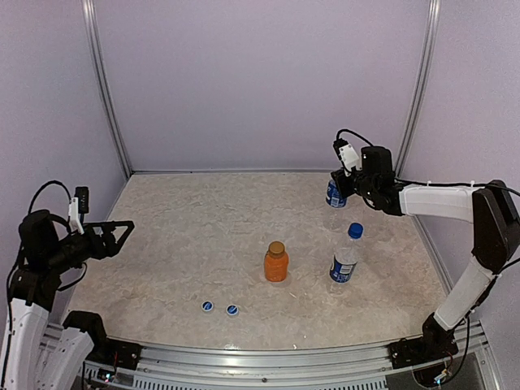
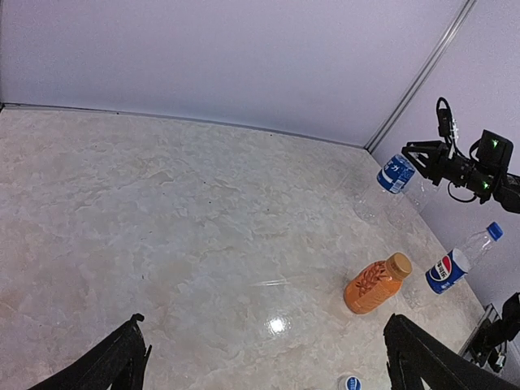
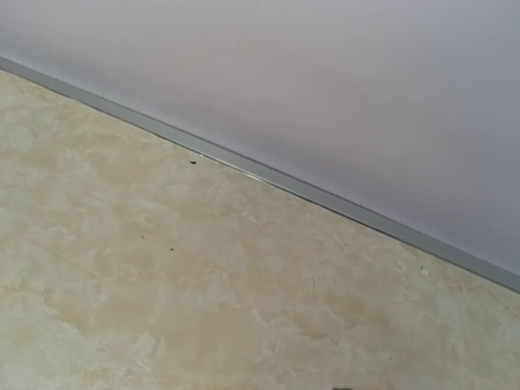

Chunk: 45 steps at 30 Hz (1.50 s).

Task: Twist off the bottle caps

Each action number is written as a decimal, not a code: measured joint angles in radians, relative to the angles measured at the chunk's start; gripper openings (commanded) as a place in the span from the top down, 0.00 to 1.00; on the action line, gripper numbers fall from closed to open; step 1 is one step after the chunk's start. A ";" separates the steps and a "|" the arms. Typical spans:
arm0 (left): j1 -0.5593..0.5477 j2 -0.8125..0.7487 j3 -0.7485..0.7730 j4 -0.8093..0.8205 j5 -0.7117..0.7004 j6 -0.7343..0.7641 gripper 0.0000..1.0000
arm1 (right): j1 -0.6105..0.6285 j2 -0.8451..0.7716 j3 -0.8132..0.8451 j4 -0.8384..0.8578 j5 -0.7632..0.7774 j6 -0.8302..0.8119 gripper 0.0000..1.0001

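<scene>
An orange juice bottle [image 1: 275, 266] with a golden-brown cap [image 1: 276, 247] stands mid-table; it also shows in the left wrist view [image 2: 372, 288]. To its right stands a blue-labelled bottle [image 1: 344, 264] with a blue cap [image 1: 355, 230] on. A second blue-labelled bottle [image 1: 334, 195] stands far right with my right gripper [image 1: 344, 182] at its top, fingers apart in the left wrist view [image 2: 424, 158]. Two loose blue caps [image 1: 207, 306] [image 1: 232, 309] lie near the front. My left gripper [image 1: 126, 236] is open and empty at the left edge. A faint clear shape [image 2: 412, 197] beside the far bottle may be the unlabelled bottle.
The table [image 1: 195, 236] is pale marble, with purple walls and metal posts behind and at the sides. The right wrist view shows only table [image 3: 203, 284] and the wall's base rail, no fingers. Both loose caps lie well away from my left gripper.
</scene>
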 measured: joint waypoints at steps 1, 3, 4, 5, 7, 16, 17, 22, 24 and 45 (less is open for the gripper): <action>0.000 0.000 0.000 0.000 0.001 0.000 0.01 | 0.000 0.000 0.000 0.000 0.000 -0.001 0.48; 0.000 0.000 0.000 0.001 0.004 0.000 0.01 | 0.000 0.000 0.001 -0.013 0.001 -0.002 0.41; 0.000 0.000 0.000 0.001 0.004 0.000 0.01 | 0.000 0.000 0.004 -0.027 0.002 -0.002 0.38; 0.000 0.000 0.000 0.002 0.005 0.000 0.01 | 0.000 0.000 0.010 -0.047 0.002 0.000 0.36; 0.000 0.000 0.000 0.003 0.006 0.000 0.01 | 0.000 0.000 0.025 -0.080 0.007 -0.002 0.32; 0.000 0.000 0.000 0.005 0.022 -0.002 0.01 | 0.000 -0.005 0.131 -0.225 0.019 -0.007 0.01; 0.000 0.000 0.000 0.005 0.023 -0.002 0.01 | 0.000 -0.010 0.146 -0.247 0.019 -0.007 0.01; 0.000 0.000 -0.002 0.006 0.026 -0.003 0.01 | 0.003 -0.059 0.230 -0.365 0.002 -0.003 0.01; 0.000 0.000 -0.002 0.006 0.026 -0.003 0.01 | 0.016 -0.084 0.292 -0.435 0.000 0.001 0.01; 0.011 -0.017 -0.009 0.021 0.026 -0.004 0.01 | 0.655 0.336 0.842 -1.296 0.152 0.387 0.01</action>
